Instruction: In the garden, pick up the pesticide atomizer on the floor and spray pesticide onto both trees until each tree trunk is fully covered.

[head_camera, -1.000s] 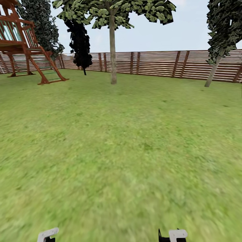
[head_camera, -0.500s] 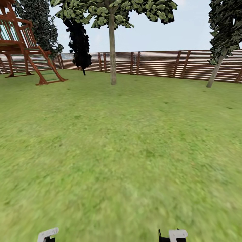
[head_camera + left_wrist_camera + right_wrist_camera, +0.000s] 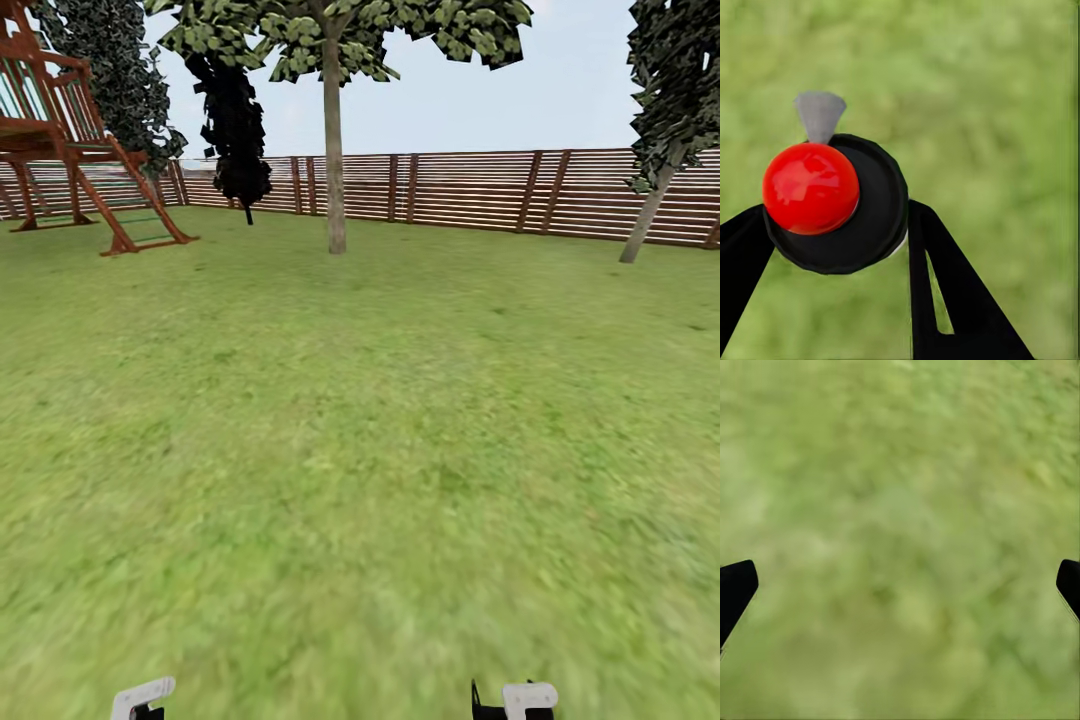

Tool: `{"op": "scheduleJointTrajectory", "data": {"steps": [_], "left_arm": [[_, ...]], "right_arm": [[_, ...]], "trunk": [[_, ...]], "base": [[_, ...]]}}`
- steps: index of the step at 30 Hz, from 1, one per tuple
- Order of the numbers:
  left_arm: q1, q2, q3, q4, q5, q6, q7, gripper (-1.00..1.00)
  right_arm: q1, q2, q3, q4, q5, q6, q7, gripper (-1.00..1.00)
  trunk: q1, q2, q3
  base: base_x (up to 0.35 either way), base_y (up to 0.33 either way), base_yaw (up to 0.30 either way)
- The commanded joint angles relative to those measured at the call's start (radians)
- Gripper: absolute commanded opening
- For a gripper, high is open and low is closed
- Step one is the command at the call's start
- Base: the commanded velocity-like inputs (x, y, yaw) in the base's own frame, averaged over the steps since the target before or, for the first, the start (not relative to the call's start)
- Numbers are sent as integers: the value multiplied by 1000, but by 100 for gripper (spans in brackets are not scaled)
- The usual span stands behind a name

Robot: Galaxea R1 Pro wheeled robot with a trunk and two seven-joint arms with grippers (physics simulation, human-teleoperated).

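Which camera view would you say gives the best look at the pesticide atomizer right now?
The left wrist view: the pesticide atomizer sits large between the left gripper fingers, black cap, red button and grey nozzle clear. The head view catches just the gripper tops; the right wrist view faces grass.

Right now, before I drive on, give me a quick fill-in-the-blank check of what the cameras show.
1. The left gripper is shut on the pesticide ____.
2. The right gripper has its jaws wide apart and holds ____.
3. The button on the atomizer top is coloured ____.
4. Behind the nearest tree trunk runs a slatted wooden ____.

Missing words: atomizer; nothing; red; fence
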Motion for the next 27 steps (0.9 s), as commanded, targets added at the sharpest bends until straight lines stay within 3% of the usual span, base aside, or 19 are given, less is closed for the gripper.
{"op": "scheduleJointTrajectory", "data": {"steps": [1,27], "left_arm": [[0,0,4,1,5,-3,-4,-100],[-1,0,4,1,5,-3,-5,-100]], "right_arm": [[-1,0,7,1,6,0,-11,100],[-1,0,7,1,5,0,-11,100]], "trunk": [[0,0,-1],[0,0,-1]], "base": [[339,0,0],[339,0,0]]}}
